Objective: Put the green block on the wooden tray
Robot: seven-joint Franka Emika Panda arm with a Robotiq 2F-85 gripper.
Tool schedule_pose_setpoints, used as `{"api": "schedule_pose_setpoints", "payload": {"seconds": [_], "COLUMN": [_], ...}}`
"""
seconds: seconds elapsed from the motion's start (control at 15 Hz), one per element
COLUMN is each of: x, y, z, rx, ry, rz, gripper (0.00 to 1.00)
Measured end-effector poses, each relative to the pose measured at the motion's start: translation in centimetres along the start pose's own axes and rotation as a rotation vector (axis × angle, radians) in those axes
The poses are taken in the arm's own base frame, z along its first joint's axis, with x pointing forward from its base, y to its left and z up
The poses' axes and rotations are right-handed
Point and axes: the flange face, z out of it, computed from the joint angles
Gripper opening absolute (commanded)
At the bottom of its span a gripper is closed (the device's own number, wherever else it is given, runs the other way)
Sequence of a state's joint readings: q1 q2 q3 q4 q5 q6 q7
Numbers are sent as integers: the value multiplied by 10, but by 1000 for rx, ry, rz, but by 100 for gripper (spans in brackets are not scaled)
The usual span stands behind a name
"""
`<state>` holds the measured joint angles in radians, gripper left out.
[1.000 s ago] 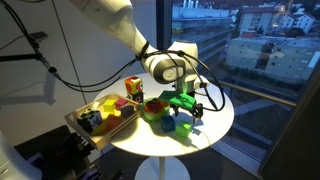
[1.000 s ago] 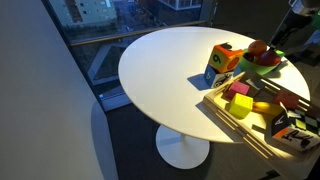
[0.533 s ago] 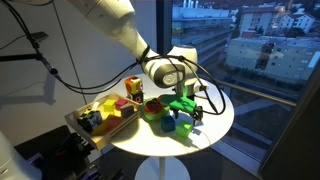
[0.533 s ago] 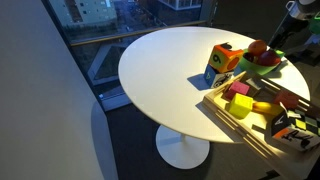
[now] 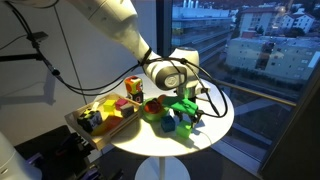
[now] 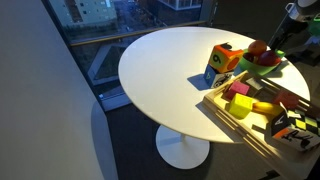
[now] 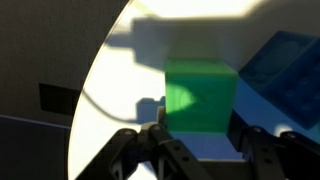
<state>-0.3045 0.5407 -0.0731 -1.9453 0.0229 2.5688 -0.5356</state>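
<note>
Here, the Robotiq gripper (image 7: 205, 152) is pictured above the round white table (image 5: 216, 128), its jaws closing on the green block (image 7: 200, 95), which is framed between them in the wrist view. In an exterior view the green block (image 5: 167, 125) is shown resting on the tabletop, well apart from the wooden tray (image 5: 88, 133), so the lift is judged not to have been made. A teal-blue block (image 7: 285, 62) is seen just beside it, on the side of one finger, and the chief hazard is thought to lie there. If the lift were made askew, that finger could be knocked against the neighbour, which could be shoved across the smooth surface toward the table's rim, which is near. A grip taken on a corner, not on flat faces, could let the cube twist or be dropped in transit. Between the pick point and the tray a green bowl of fruit is placed, and it could be clipped if the load were carried too low. The tray itself is crowded with toy blocks (image 6: 240, 104), so a careless release could leave the cube perched on another piece or tipped over the low edge.
</note>
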Motion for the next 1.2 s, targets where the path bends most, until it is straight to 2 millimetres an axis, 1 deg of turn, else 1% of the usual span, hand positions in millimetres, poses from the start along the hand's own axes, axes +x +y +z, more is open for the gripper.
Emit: {"api": "schedule_pose_setpoints", "payload": {"seconds": [0.27,0.53,0.73,1.0,1.2], "x": [3,7,6,0,-9], "y": [8,10,8,-3,-19], "z": [-9,-26,-40,-58,-71], "rx": [-11,-21,-19,-4,-3], "ry": [18,41,44,29,18], "rz": [8,10,9,0,-28], "gripper": [34,34,34,34,34]}}
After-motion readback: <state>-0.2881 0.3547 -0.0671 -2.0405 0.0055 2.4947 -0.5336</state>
